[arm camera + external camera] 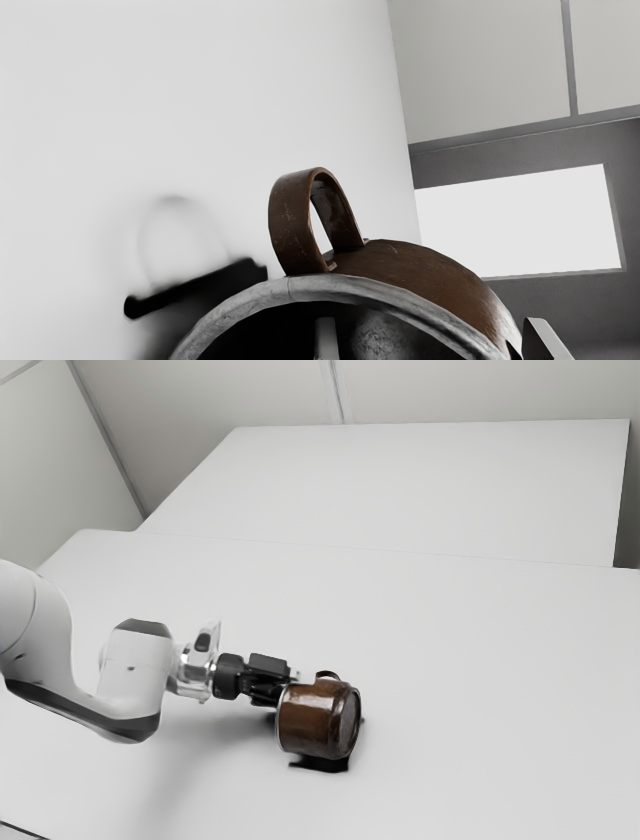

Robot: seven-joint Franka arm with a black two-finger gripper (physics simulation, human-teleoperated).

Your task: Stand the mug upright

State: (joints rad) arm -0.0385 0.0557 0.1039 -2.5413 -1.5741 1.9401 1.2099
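Gripper (268, 682) open at tipped mug (310, 720), 1 finger in mouth

Fingers stand well apart w/ mug wall b/w them: 1 finger (327, 340) is inside the mouth, the other finger (550, 342) is outside, near the wall. No grip on mug.

Mug is brown w/ a greyish rim (310, 287), on its side, not upright. Mouth faces gripper; base is turned away, twd the ext. view's right. Handle (287, 225) sticks out from the side wall, close to the rim; in ext. view it's at mug's upper edge. Can't tell if mug is resting on the white table (480, 660) or just off it. Black patch (322, 764) shows on tabletop just beside mug, prob. shadow.

Arm (135, 672) comes in from ext. view's left, reaching low over table. 2nd white surface (430, 485) is beyond the table, w/ pale walls (230, 395) behind. Wrist view also has a bright rectangular panel (520, 220) past the mug.
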